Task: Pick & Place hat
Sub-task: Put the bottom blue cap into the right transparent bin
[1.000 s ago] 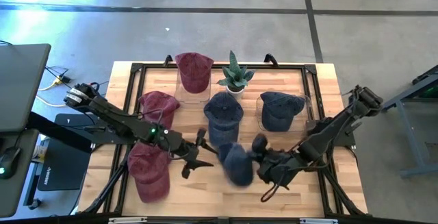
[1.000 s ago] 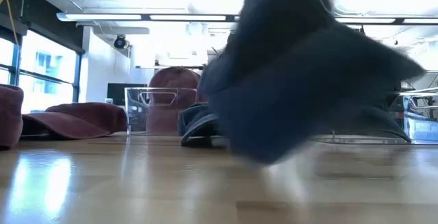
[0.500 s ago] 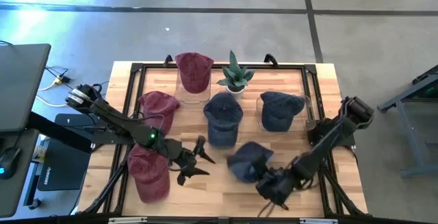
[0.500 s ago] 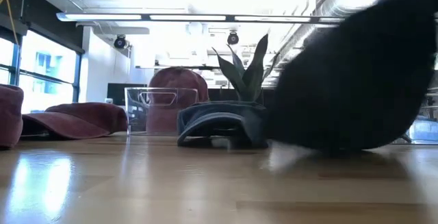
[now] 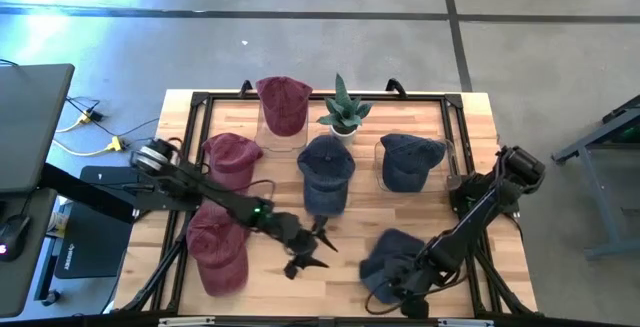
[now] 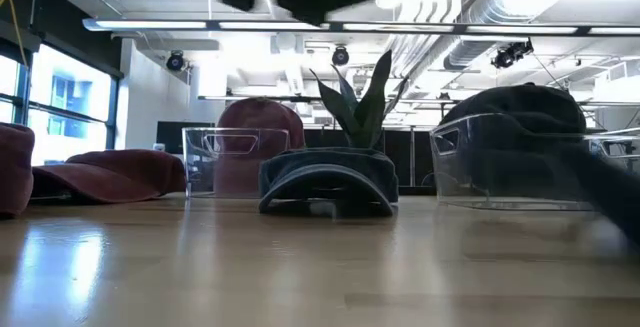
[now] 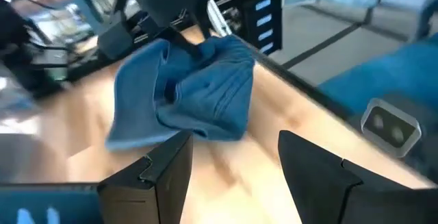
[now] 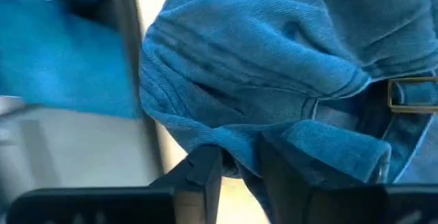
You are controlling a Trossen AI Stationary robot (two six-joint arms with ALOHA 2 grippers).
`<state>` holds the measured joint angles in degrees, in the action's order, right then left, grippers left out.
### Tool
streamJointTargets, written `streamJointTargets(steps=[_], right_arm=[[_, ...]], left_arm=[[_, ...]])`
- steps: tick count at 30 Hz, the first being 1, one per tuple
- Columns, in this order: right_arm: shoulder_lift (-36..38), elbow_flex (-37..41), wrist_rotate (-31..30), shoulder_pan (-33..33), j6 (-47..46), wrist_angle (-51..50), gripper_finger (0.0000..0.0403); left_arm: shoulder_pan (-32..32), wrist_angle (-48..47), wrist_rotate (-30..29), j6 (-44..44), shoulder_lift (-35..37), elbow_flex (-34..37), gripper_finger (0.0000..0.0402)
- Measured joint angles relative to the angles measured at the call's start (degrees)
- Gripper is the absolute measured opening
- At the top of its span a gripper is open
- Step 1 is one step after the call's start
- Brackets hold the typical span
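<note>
A blue denim hat (image 5: 392,257) lies on the wooden table near its front right, also seen in the left wrist view (image 7: 183,90). My right gripper (image 5: 397,279) reaches down onto it from the right and is opening to let go of its cloth (image 8: 236,157). My left gripper (image 5: 318,251) hovers open over the table's middle front, to the left of the hat, and points at it with nothing between its fingers (image 7: 233,152). My right gripper has a bunched fold of the hat's cloth (image 8: 239,148) loosely between its two fingers, at the crown's lower edge not far from the brass strap buckle (image 8: 410,94). The fingers come steeply from above. The hat rests crumpled on the table, its brim (image 7: 130,125) on the wood.
Two more blue hats lie behind, one mid-table (image 5: 325,170), one in a clear box (image 5: 408,160). Three maroon hats sit at left (image 5: 232,157) (image 5: 215,249) and far middle (image 5: 283,104). A potted plant (image 5: 343,109) stands at the far middle. Bare wood lies along the front edge.
My right gripper has carried the blue hat from the table's middle toward the near right, rolling its wrist and sinking, and the hat has come down onto the wood. My left gripper has moved down and toward the table's right, nearer the hat, staying open.
</note>
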<state>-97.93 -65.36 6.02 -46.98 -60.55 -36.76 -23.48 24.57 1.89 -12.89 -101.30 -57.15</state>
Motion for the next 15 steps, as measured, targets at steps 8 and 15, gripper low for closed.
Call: streamJointTargets(steps=[8,15], right_arm=[[0.1,-3.46,2.98,-1.83,-8.45,0.62,0.0084],[0.13,-1.56,-8.98,-2.39,-4.75,-0.44,0.006]], left_arm=[[3.03,-14.08,8.08,2.21,-13.05,-17.93,0.0209],[2.84,-27.52,1.04,2.38,-15.39,-24.99,0.0209]])
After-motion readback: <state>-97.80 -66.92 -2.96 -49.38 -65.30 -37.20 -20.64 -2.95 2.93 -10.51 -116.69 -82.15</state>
